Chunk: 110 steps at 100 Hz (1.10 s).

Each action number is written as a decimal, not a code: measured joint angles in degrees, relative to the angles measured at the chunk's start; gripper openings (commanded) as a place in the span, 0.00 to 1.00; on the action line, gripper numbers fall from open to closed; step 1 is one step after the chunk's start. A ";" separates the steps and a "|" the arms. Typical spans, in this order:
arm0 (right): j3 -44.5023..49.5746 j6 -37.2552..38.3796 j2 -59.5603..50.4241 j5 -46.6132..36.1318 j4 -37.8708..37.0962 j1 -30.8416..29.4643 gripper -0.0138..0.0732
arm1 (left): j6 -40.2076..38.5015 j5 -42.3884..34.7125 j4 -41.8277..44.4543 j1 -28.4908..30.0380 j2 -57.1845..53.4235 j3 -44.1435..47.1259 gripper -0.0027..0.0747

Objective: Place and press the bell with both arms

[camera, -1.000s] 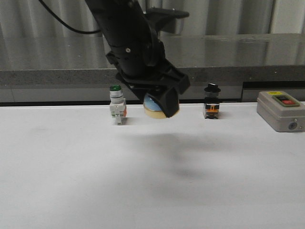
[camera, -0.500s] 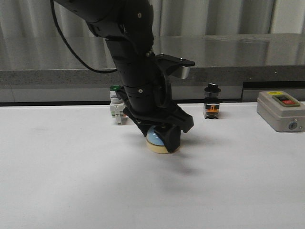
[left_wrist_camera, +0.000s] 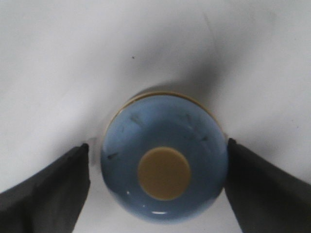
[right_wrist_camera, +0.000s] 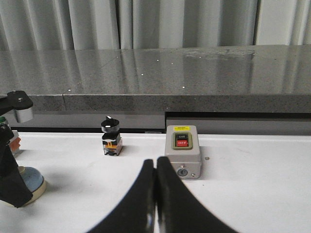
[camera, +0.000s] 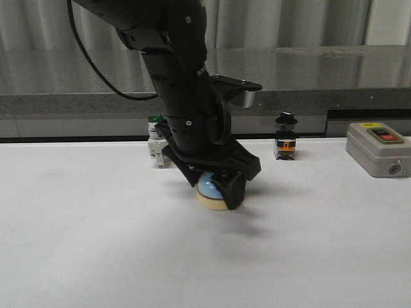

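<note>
The light-blue bell (camera: 208, 188) with a cream base stands on the white table (camera: 96, 244), near the middle of the front view. My left gripper (camera: 213, 186) is straight above it, one finger (camera: 233, 191) in front of the dome. In the left wrist view the bell (left_wrist_camera: 146, 131) and its cream button (left_wrist_camera: 164, 173) fill the space between the fingers (left_wrist_camera: 53, 184). One finger touches the dome; a thin gap shows at the other. My right gripper (right_wrist_camera: 156, 164) is shut and empty, well above the table, out of the front view. It sees the bell (right_wrist_camera: 32, 181) far to its side.
A green-capped white pushbutton (camera: 157, 147), a black-knobbed switch (camera: 285, 144) and a grey box with a red button (camera: 379, 149) stand in a row at the table's back edge. A grey stone ledge (camera: 334, 70) runs behind. The grey box (right_wrist_camera: 182, 150) lies just beyond my right fingertips.
My left arm has come almost straight down with the bell to the table. In the last half second it barely moved.
</note>
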 measured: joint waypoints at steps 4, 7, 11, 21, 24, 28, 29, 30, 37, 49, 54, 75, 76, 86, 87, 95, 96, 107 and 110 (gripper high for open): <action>0.00 0.00 0.00 0.00 0.00 0.00 0.08 | 0.00 0.12 0.00 0.00 0.09 0.00 0.85; 0.00 0.00 0.00 0.00 0.00 0.00 0.08 | 0.00 0.12 0.00 0.00 0.09 0.00 0.85; 0.00 0.00 0.00 0.00 0.00 0.00 0.08 | 0.00 0.12 0.00 0.00 0.09 0.00 0.85; 0.00 0.00 0.00 0.00 0.00 0.00 0.08 | 0.00 0.23 -0.31 0.00 0.22 0.00 0.85; 0.00 0.00 0.00 0.00 0.00 0.00 0.08 | 0.00 0.20 -0.31 0.00 0.22 0.00 0.85; 0.00 0.00 0.00 0.00 0.00 0.00 0.08 | 0.00 0.20 -0.41 0.00 0.22 0.00 0.85; 0.00 0.00 0.00 0.00 0.00 0.00 0.08 | 0.00 0.20 -0.41 0.00 0.22 0.00 0.85; 0.00 0.00 0.00 0.00 0.00 0.00 0.08 | 0.00 0.20 -0.53 0.00 0.22 0.00 0.85; 0.00 0.00 0.00 0.00 0.00 0.00 0.08 | 0.00 0.36 -0.53 0.00 -0.27 0.00 0.85; 0.00 0.00 0.00 0.00 0.00 0.00 0.08 | 0.00 0.76 -0.77 0.00 -2.79 0.00 0.85; 0.00 0.00 0.00 0.00 0.00 0.00 0.08 | 0.00 1.19 -1.01 0.00 -4.25 0.00 0.85; 0.00 0.00 0.00 0.00 0.00 0.00 0.08 | -0.10 2.83 -1.25 0.00 -10.68 0.00 0.85; 0.00 0.00 0.00 0.00 0.00 0.00 0.08 | -0.10 2.98 -1.25 0.00 -10.91 0.00 0.85; 0.00 0.00 0.00 0.00 0.00 0.00 0.08 | -0.59 3.22 -1.28 0.00 -14.09 0.00 0.85; 0.00 0.00 0.00 0.00 0.00 0.00 0.08 | -0.59 3.22 -1.28 0.00 -14.32 0.00 0.85; 0.00 0.00 0.00 0.00 0.00 0.00 0.08 | -0.98 3.22 -1.38 0.23 -16.85 0.80 0.85; 0.00 0.00 0.00 0.00 0.00 0.00 0.08 | -0.97 3.22 -1.38 0.40 -17.30 0.83 0.85; 0.00 0.00 0.00 0.00 0.00 0.00 0.08 | -1.00 3.11 -1.49 2.15 -21.45 3.30 0.85; 0.00 0.00 0.00 0.00 0.00 0.00 0.08 | -1.10 2.96 -1.49 3.10 -22.62 4.13 0.85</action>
